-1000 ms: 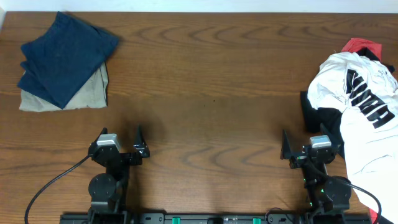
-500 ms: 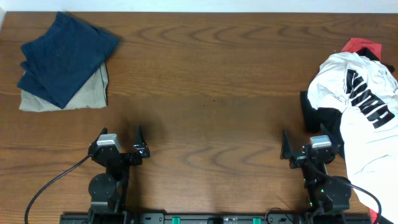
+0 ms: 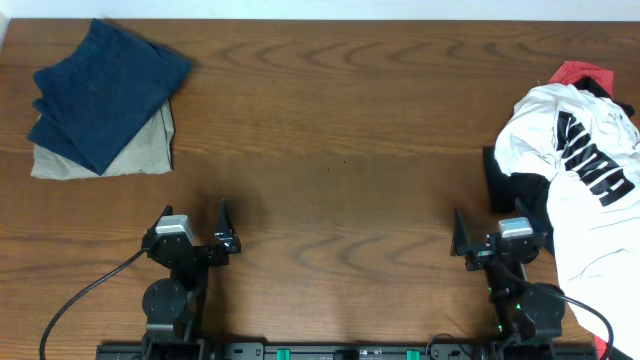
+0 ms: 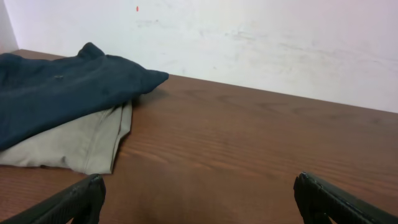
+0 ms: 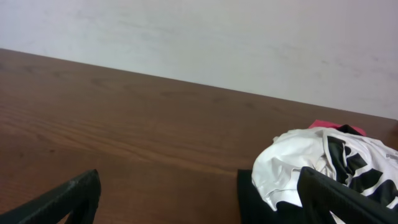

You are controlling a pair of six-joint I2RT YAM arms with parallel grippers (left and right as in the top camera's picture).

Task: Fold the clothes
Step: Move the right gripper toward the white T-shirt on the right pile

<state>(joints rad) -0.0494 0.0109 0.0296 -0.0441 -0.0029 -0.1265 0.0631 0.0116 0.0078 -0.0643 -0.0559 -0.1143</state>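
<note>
Left gripper [image 3: 194, 220] and right gripper [image 3: 500, 228] both wide open, empty. Risk: white T-shirt [image 3: 590, 200] lies crumpled over red cloth [image 3: 580, 72]; a deep pinch could snag both.

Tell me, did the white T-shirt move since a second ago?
No. In the overhead view the white T-shirt lies crumpled in the same spot, its top edge just below the red cloth.

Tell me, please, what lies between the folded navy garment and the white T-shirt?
Only bare table separates the navy garment and the T-shirt, per the overhead view.
</note>
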